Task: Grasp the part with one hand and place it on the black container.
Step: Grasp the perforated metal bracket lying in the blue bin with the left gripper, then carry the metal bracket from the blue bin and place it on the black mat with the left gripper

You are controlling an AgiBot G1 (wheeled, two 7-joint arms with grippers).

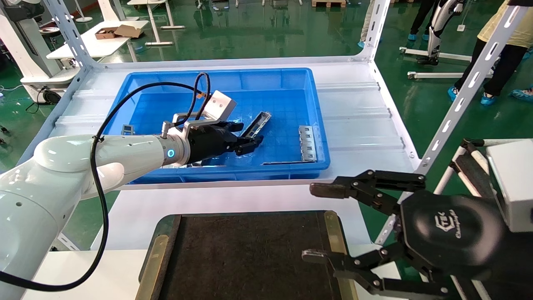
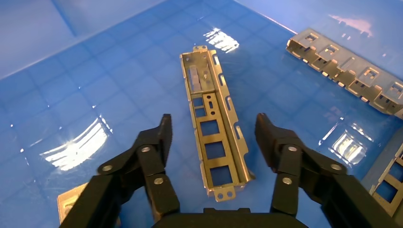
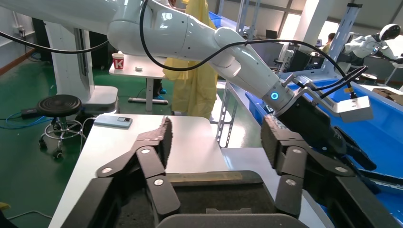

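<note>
Closest to the head camera is the right gripper (image 1: pixel 320 223) down at about 4 o'clock, fingers spread wide with nothing between them, hanging over the right edge of the black tray (image 1: pixel 250 254). Further up, the left gripper (image 1: pixel 254 144) is reaching into the blue bin (image 1: pixel 216 125), and the part (image 1: pixel 257 124) lies on the bin floor just past its tips, towards 1 o'clock. A wider metal piece with tabs (image 1: pixel 307 143) sits near the bin's right wall.

Left wrist view: the left gripper's fingers (image 2: pixel 163 137) are apart, one on each side of the part (image 2: pixel 214 123), not touching it as far as I can see. The part lies flat, running from 12 to 6 o'clock. Another metal piece (image 2: pixel 347 71) is well off at 2 o'clock.

Right wrist view: the right gripper's fingers (image 3: pixel 161 137) are apart above the tray (image 3: pixel 209 183), and the left arm (image 3: pixel 204 42) crosses over towards the bin (image 3: pixel 380 123).
</note>
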